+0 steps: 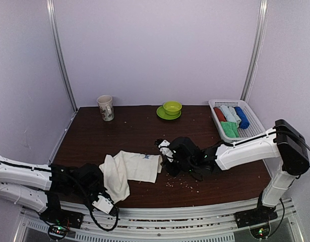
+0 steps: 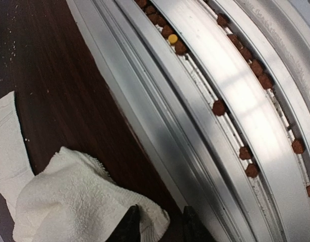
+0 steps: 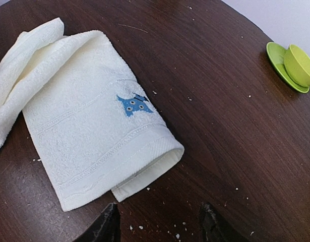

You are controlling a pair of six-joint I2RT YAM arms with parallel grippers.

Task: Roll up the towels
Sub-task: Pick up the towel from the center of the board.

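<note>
Lying half folded on the table [image 1: 144, 121], the cream-white towel [image 3: 94, 131] bears a small blue embroidered creature [image 3: 133, 105]. Right end effector [image 3: 160, 228] gapes wide beside its hem; left end effector [image 2: 161, 229] stands parted at its corner. Green towel [image 1: 229, 129] lies in the basket [image 1: 253, 132].

I count one cream-white towel [image 1: 137, 166], one green towel [image 1: 229, 129], four towel rolls [image 1: 229, 114], one basket [image 1: 255, 126], one mug [image 1: 105, 107], one lime cup [image 1: 172, 107] and one saucer [image 1: 164, 114].
</note>
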